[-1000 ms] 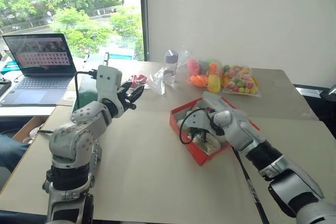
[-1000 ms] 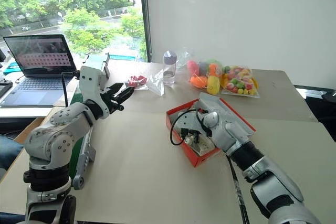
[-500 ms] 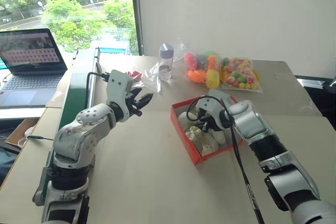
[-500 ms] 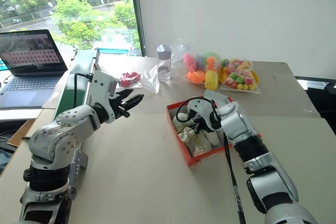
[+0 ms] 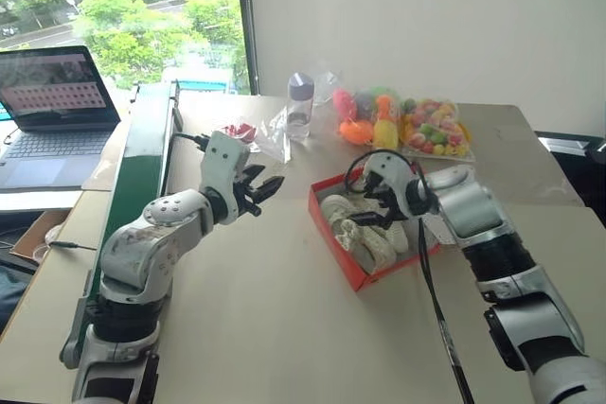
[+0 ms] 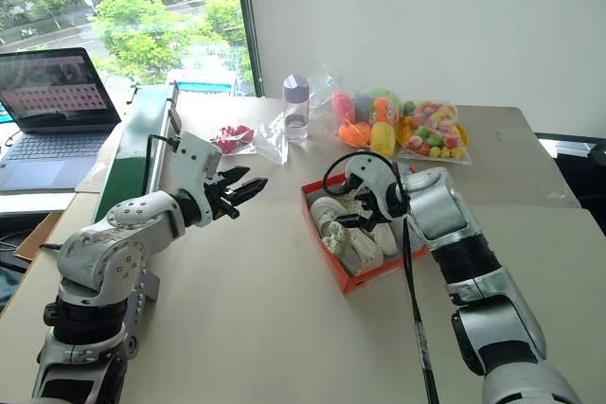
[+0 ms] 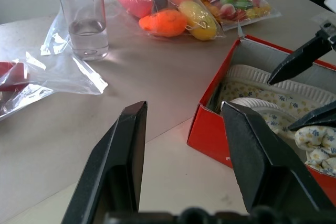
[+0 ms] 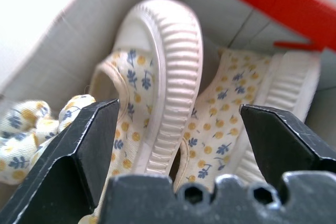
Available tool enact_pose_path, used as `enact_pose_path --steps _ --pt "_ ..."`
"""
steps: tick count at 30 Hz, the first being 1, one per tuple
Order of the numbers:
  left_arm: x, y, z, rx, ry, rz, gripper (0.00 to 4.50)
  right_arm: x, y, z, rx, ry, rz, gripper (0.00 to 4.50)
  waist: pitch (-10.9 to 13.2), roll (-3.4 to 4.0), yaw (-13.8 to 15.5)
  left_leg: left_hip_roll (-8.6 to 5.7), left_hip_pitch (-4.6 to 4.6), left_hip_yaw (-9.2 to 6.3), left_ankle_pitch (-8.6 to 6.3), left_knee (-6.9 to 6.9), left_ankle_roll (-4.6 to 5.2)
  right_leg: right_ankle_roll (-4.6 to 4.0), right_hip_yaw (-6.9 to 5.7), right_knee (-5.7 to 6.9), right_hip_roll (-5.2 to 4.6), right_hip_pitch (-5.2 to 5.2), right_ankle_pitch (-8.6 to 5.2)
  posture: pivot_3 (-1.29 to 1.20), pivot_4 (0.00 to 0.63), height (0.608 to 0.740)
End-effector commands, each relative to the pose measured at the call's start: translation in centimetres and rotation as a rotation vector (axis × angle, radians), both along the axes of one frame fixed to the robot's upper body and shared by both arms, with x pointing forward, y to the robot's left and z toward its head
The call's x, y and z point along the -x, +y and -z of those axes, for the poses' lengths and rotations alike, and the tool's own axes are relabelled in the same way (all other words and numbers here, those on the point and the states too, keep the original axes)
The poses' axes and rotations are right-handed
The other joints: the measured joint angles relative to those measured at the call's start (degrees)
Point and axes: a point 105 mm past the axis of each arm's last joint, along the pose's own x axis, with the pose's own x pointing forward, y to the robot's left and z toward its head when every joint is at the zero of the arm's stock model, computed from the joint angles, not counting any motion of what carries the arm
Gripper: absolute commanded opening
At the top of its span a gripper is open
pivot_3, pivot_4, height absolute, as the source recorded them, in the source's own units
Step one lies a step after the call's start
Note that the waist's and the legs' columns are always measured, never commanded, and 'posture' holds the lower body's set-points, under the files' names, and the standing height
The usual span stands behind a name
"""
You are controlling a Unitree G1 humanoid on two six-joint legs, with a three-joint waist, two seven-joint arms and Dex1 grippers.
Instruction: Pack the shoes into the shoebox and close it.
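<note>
Cream shoes (image 8: 157, 93) with yellow-and-blue flower print, white ribbed soles, in red shoebox (image 5: 333, 248) with white inside.

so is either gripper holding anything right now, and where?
Nothing held. Right gripper is open above the shoes in the shoebox; left gripper is open and empty.

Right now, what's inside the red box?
Inside the red shoebox lie both shoes, cream with little yellow and blue flowers and ribbed white soles, tipped on their sides next to each other. They cover most of the box floor, so anything beneath them stays hidden.
</note>
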Motion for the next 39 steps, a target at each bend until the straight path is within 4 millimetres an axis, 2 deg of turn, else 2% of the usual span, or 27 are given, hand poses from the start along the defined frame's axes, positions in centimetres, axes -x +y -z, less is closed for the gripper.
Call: enact_pose_path --steps 1,4,6,10,13,17,19,21,24,28,30,34,39 --pt "0.2 -0.5 -0.9 -0.018 -0.044 0.046 2.39 0.7 0.0 -4.2 -0.072 -0.059 -0.019 4.48 0.0 0.01 0.1 0.00 -0.06 -0.02 -0.02 0.00 0.02 -0.25 -0.02 0.00 0.00 -0.03 0.13 0.00 0.150 0.740" --pt "0.6 -1.7 -0.7 -0.026 -0.027 0.130 2.39 1.8 -1.1 -6.6 -0.142 -0.065 -0.007 4.48 0.0 0.01 0.2 -0.02 -0.18 -0.04 -0.08 0.00 0.08 -0.24 -0.07 -0.05 -0.02 -0.05 0.11 0.00 0.150 0.740" --pt "1.0 -2.3 -0.5 -0.027 -0.015 0.180 2.39 2.4 -2.0 -7.0 -0.146 -0.069 0.014 4.48 0.0 0.00 0.4 -0.07 -0.23 -0.04 -0.10 0.00 0.12 -0.22 -0.07 -0.07 -0.07 -0.07 0.09 0.00 0.150 0.740" --pt "1.8 -4.0 -0.3 -0.034 0.011 0.333 2.39 4.8 -5.4 -7.6 -0.149 -0.048 0.116 4.48 0.0 -0.01 1.1 -0.16 -0.28 -0.08 -0.14 0.01 0.18 -0.14 -0.14 -0.11 -0.15 -0.06 0.04 0.00 0.150 0.740" --pt "1.8 -5.1 -0.3 -0.041 0.024 0.438 2.39 7.5 -8.4 -8.0 -0.168 -0.019 0.228 3.79 0.1 -0.02 1.2 -0.18 -0.29 -0.09 -0.17 0.03 0.23 -0.08 -0.14 -0.12 -0.16 -0.05 -0.02 0.00 0.150 0.740" --pt "1.4 -6.0 -0.5 -0.065 0.029 0.546 2.39 11.5 -10.4 -7.6 -0.198 0.034 0.326 2.34 0.1 0.00 1.6 -0.16 -0.29 -0.10 -0.18 0.06 0.22 0.23 -0.13 -0.08 -0.12 -0.06 -0.23 0.00 0.150 0.740" --pt "1.2 -6.2 -0.6 -0.073 0.027 0.584 2.39 13.0 -10.8 -6.7 -0.224 0.049 0.346 1.55 0.1 -0.01 1.5 -0.11 -0.21 -0.14 -0.19 0.08 0.19 0.30 -0.12 -0.06 -0.06 0.03 -0.28 0.00 0.150 0.740" --pt "1.1 -6.5 -0.7 -0.086 0.022 0.621 2.39 14.4 -11.1 -5.2 -0.237 0.073 0.375 1.05 0.1 -0.01 1.5 -0.07 -0.15 -0.14 -0.20 0.12 0.18 0.31 -0.11 -0.04 -0.04 0.06 -0.29 0.00 0.150 0.740" --pt "1.3 -6.9 -0.9 -0.120 0.010 0.674 2.39 15.9 -11.1 -2.9 -0.306 0.108 0.432 0.07 0.1 0.00 1.5 -0.06 -0.13 -0.22 -0.19 0.26 0.17 0.32 -0.18 -0.02 -0.02 0.15 -0.29 0.00 0.150 0.740" --pt "1.9 -6.8 -1.2 -0.183 -0.012 0.709 2.39 15.9 -11.7 0.6 -0.425 0.108 0.526 0.07 0.1 0.03 1.3 -0.09 -0.19 -0.16 -0.21 0.46 0.22 0.33 -0.03 0.02 -0.05 0.13 -0.28 0.00 0.150 0.740" --pt "1.9 -6.6 -1.5 -0.206 -0.026 0.699 2.39 15.6 -12.5 2.6 -0.421 0.117 0.582 0.07 0.1 0.17 1.0 -0.06 -0.21 -0.22 -0.25 0.63 0.26 0.29 -0.06 0.02 -0.02 0.20 -0.30 0.00 0.150 0.740" --pt "2.2 -5.6 -2.7 -0.253 -0.061 0.656 2.39 13.3 -14.4 7.1 -0.425 0.095 0.712 0.07 0.2 0.27 0.2 -0.10 -0.25 -0.14 -0.36 0.90 0.33 0.28 0.06 0.03 -0.08 0.21 -0.31 0.00 0.150 0.740" --pt "2.8 -4.7 -3.3 -0.281 -0.066 0.615 2.39 10.9 -15.4 9.8 -0.444 0.062 0.758 0.07 0.3 0.50 -0.2 -0.12 -0.24 -0.09 -0.39 0.94 0.29 0.31 0.12 0.09 -0.09 0.19 -0.26 0.00 0.150 0.740"
